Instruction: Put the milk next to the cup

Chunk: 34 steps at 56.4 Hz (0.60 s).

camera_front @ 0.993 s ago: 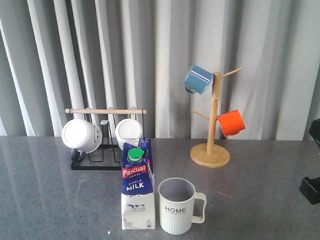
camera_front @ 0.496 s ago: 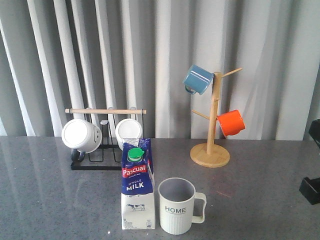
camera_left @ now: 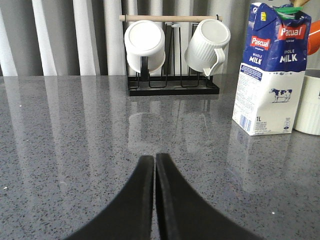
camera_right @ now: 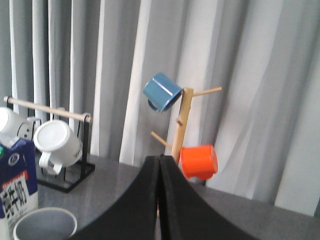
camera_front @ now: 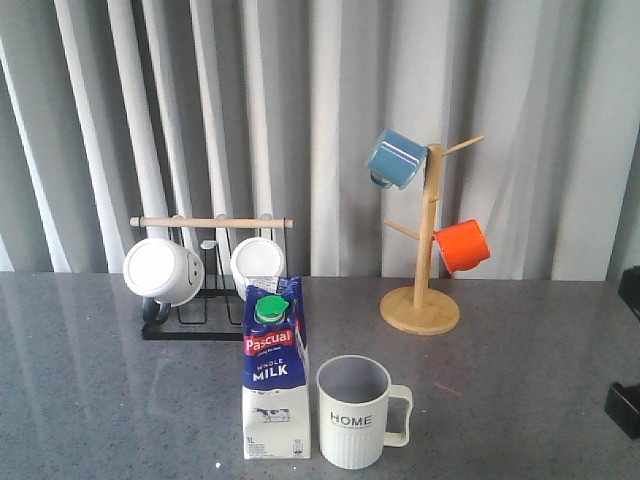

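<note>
Both jaws are closed on nothing, and your milk [camera_front: 276,378] already stands upright just beside the cup [camera_front: 358,412], so nothing looks left.

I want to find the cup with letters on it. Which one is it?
Start at the grey table and find the tall blue-and-white milk carton near its front edge. The cup stands just right of it. It alone is upright and says HOME; the other mugs hang on racks.
</note>
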{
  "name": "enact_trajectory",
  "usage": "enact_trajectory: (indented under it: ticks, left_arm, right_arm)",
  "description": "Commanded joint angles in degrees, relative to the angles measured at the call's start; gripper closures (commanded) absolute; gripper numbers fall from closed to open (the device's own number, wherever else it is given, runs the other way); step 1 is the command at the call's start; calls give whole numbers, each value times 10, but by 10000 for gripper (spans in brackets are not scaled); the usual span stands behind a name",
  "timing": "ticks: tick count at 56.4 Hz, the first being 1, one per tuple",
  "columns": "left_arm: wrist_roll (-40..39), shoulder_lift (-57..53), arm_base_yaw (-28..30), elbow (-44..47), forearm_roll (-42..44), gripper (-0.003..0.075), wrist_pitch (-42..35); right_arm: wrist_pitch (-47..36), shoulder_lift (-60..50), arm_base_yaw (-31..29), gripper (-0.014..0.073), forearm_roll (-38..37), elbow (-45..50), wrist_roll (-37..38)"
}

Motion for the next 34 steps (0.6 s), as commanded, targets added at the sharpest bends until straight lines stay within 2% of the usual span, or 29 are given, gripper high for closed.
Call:
enact_trajectory:
  ticks: [1, 9, 18, 27, 34]
  left_arm:
    - [-5, -7, -2, -12, -1, 726, -38]
    - [-5, -7, -2, -12, -1, 726, -38]
    - [-5, -7, -2, -12, -1, 726, -38]
    - [-5, -7, -2, -12, -1, 726, -38]
    - [-5, -7, -2, -12, -1, 726, -38]
  right_arm:
    - [21, -42, -6, 602, 17, -4, -8]
    - [-1, -123, -61, 602, 57, 100, -1]
    - [-45, -247, -100, 602, 41, 247, 30]
    - [-27, -371, -142, 602, 38, 351, 79]
    - [16, -439, -165, 602, 37, 377, 87]
